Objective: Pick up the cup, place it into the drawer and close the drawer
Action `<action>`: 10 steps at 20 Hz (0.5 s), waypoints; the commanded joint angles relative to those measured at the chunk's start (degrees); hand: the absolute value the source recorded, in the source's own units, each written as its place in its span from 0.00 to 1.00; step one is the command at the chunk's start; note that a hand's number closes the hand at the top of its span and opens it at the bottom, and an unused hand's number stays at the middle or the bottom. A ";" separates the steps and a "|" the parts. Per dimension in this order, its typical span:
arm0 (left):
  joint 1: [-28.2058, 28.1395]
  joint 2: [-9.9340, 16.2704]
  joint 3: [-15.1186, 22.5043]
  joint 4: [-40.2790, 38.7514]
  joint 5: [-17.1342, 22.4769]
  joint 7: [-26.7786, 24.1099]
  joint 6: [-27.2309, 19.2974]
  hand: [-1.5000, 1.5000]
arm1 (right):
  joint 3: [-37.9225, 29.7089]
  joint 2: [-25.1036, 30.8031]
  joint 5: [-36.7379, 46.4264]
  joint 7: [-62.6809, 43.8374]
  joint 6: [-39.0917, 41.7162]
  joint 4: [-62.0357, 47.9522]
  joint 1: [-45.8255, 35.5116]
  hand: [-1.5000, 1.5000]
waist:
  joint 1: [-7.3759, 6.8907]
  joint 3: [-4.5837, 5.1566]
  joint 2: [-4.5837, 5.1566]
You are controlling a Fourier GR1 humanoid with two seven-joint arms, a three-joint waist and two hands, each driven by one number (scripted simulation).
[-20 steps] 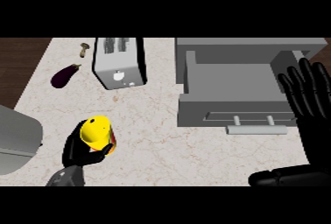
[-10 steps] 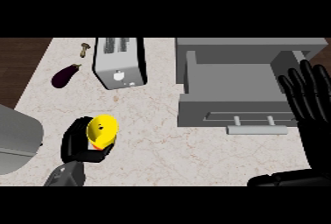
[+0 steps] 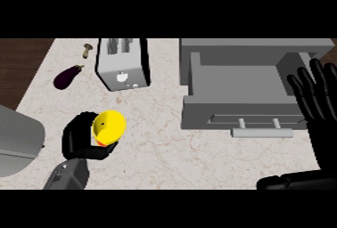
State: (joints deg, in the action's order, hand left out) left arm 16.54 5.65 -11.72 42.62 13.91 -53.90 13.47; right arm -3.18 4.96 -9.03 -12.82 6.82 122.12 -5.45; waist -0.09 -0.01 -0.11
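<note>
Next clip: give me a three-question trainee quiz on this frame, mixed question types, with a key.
1. True or false: the yellow cup already lies inside the drawer.
2. Which hand has its fingers curled round the cup? A) left hand B) right hand
3. Fill in: the dark purple thing left of the toaster is an ____.

Key:
1. False; it is held over the counter, left of the open drawer.
2. A; the right hand is open beside the drawer.
3. eggplant.
</note>
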 commanded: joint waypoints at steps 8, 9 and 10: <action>-2.61 -2.80 8.61 30.81 1.78 21.20 -2.72 1.00 | 0.86 -1.16 1.48 4.86 1.37 -2.98 3.09 0.00 | -0.49 -0.06 -0.18; -2.26 -2.22 8.62 31.76 2.22 22.41 -2.25 1.00 | -0.74 0.15 -1.22 0.04 0.76 1.30 2.16 0.00 | -0.13 -0.02 -0.13; 0.95 -3.05 8.55 31.14 2.14 23.77 -4.13 1.00 | -2.62 0.98 -1.47 2.11 1.33 -4.73 -0.91 0.00 | -0.14 -0.02 0.01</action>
State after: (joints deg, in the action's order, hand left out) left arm 15.32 3.79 -4.78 67.14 15.27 -36.96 11.75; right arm -4.27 5.16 -9.63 -10.95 7.81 120.17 -4.55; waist -0.35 -0.05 -0.22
